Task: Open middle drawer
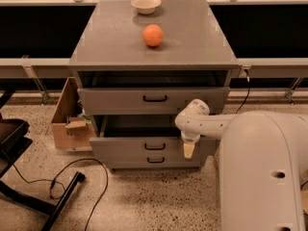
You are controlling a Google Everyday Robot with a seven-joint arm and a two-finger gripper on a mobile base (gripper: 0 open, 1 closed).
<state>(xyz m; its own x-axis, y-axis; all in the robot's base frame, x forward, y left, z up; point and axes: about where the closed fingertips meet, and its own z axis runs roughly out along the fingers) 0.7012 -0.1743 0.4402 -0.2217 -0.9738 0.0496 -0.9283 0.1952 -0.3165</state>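
Note:
The middle drawer [144, 148] is a grey flat front with a small black bar handle [155, 147]. It stands pulled out from the grey cabinet [120, 47], further than the drawer above, with a dark gap showing over its front. My gripper [188, 150] hangs from the white arm [197, 121] and points down. It is in front of the right part of the middle drawer's front, to the right of the handle and apart from it.
The top drawer [115, 101] is slightly out; the lowest drawer's handle [155, 160] is just under the middle one. An orange [153, 35] and a white bowl [146, 4] sit on the cabinet top. A cardboard box [67, 124] and black cable [67, 174] lie left.

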